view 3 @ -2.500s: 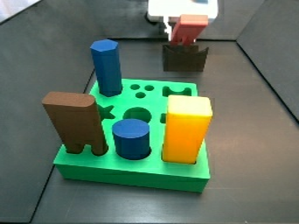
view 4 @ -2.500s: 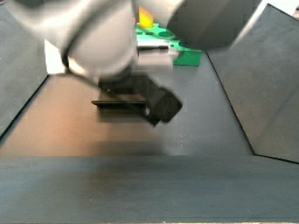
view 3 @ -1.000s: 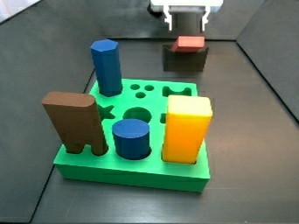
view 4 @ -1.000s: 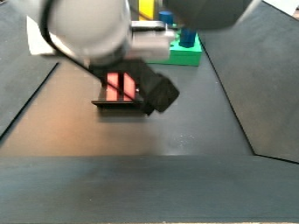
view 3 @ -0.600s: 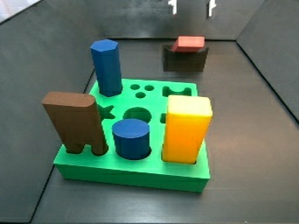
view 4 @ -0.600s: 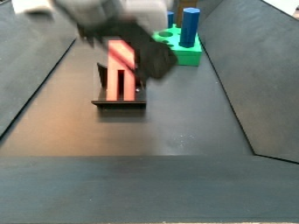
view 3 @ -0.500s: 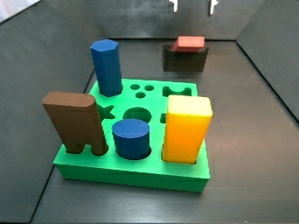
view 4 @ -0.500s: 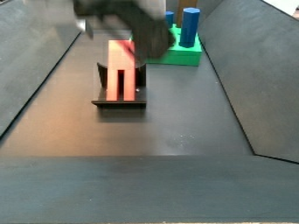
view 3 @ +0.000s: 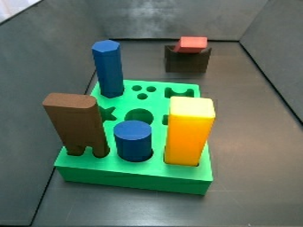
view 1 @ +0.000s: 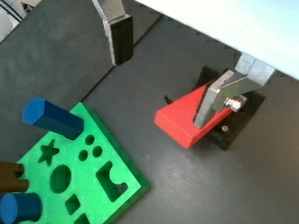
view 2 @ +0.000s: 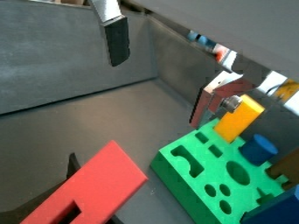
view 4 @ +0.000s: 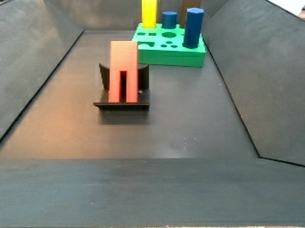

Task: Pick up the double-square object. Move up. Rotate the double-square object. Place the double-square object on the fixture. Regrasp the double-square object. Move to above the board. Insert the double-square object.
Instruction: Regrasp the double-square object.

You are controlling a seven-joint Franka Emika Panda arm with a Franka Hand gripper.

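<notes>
Below open jaws, gripper (view 1: 170, 57) empty; double-square object (view 1: 184, 117) on fixture (view 4: 121, 104).

The claw (view 1: 170, 66) shows two flat silver fingers (view 1: 115, 35) with dark pads, one bearing a small round screw, beneath a pale white body edge.

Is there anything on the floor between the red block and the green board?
No, only bare dark floor lies between the double-square object on the fixture and the board, in a side view. The gripper is open above.
</notes>
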